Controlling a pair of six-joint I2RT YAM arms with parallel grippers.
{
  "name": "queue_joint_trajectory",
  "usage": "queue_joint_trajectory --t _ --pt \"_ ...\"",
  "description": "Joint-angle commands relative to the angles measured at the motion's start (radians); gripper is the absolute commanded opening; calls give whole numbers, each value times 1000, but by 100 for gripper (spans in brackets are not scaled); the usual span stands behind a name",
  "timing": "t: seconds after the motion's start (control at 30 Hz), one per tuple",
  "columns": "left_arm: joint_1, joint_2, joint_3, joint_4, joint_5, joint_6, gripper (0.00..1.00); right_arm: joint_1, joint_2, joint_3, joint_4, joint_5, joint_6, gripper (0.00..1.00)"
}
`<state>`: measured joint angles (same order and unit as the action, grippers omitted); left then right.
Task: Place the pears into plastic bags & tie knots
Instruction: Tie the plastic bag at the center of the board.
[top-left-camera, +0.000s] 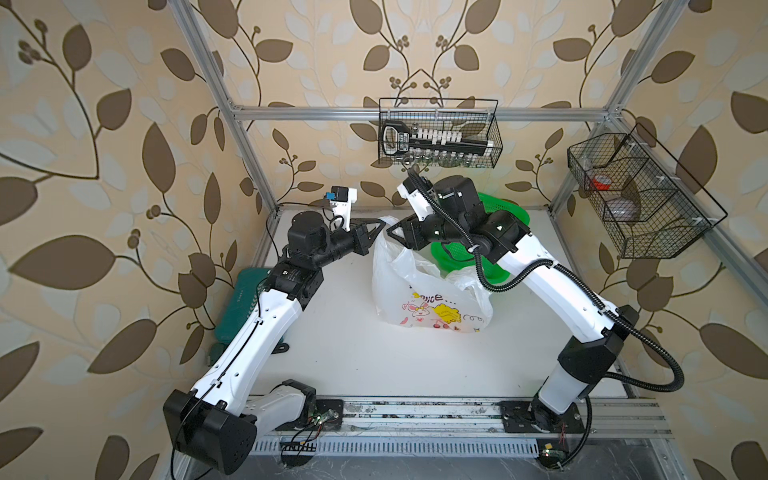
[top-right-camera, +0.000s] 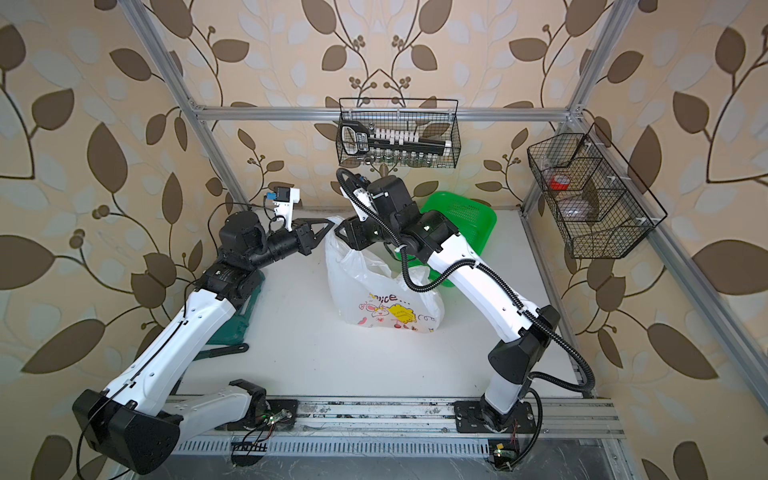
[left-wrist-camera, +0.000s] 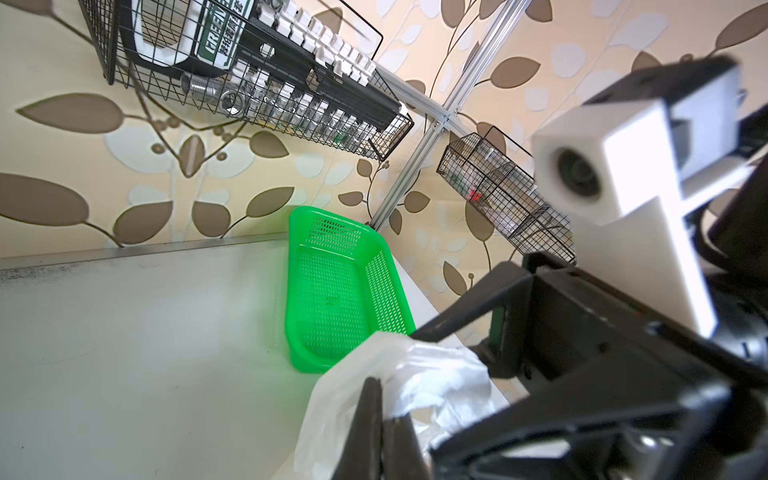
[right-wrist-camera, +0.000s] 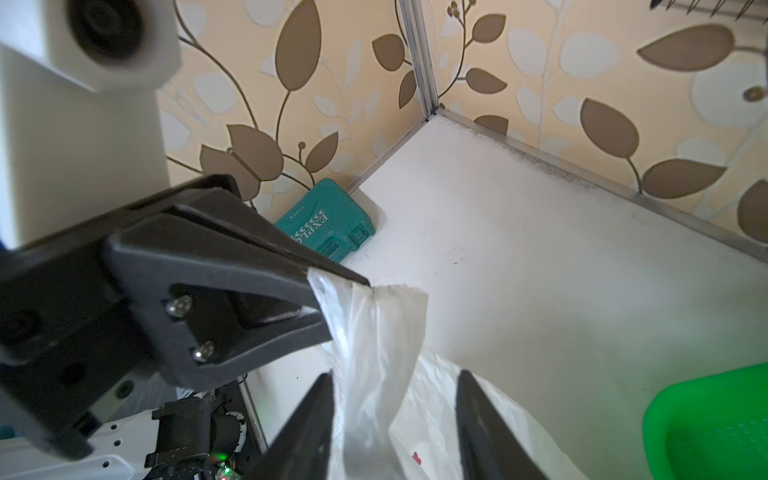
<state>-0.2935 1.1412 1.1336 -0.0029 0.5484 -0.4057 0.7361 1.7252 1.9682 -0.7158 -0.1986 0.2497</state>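
I am at the knot-tying step. The plastic bag (top-left-camera: 432, 291) stands mid-desk, just in front of the empty green basket (top-left-camera: 486, 249) at the far right corner. No pears are visible; I judge them bagged, since the bag bulges. My left claw (right-wrist-camera: 332, 307) is fully closed on one white handle loop (right-wrist-camera: 374, 316), holding it raised. My right claw (right-wrist-camera: 395, 415) stands partly open, its jaws either side of the bag's gathered neck, gripping nothing. Next move: pinch the same loop with my right claw without tearing the film, then let go with my left.
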Motion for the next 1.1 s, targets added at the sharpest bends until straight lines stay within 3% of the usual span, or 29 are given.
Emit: queue_joint_trajectory --t 0.0,0.07,0.1,0.13,0.17,0.23,0.3,0.37,0.53,0.73,0.87,1.07 --pt "0 -2 22 50 24 -9 0 2 -25 -10 9 -7 -9 23" --pt "0 0 25 45 28 -8 0 2 -27 -2 13 -6 -10 0" --pt "0 1 27 37 29 -5 0 1 -26 16 7 1 -14 0" --pt "1 -2 37 8 22 8 10 -1 -22 42 -9 10 -22 0" --pt "1 -16 48 -35 3 34 29 -5 -20 70 -24 17 -27 0" --pt "1 -62 36 -80 -41 82 54 -18 -16 122 -47 16 -34 0" --pt "1 -121 -5 -78 -63 110 70 -27 -3 175 -78 2 -51 0" --pt "1 -164 -47 -72 -60 121 78 -29 14 223 -105 -27 -70 0" --pt "1 -187 -119 -18 -21 142 87 -28 30 245 -123 -75 -90 0" --pt "-11 -117 -110 99 48 199 92 -28 33 232 -126 -97 -88 0" --pt "-75 -64 -74 106 58 294 94 -26 36 227 -131 -108 -89 0" --pt "-184 -62 -75 120 -36 453 97 -20 36 233 -146 -116 -99 0"
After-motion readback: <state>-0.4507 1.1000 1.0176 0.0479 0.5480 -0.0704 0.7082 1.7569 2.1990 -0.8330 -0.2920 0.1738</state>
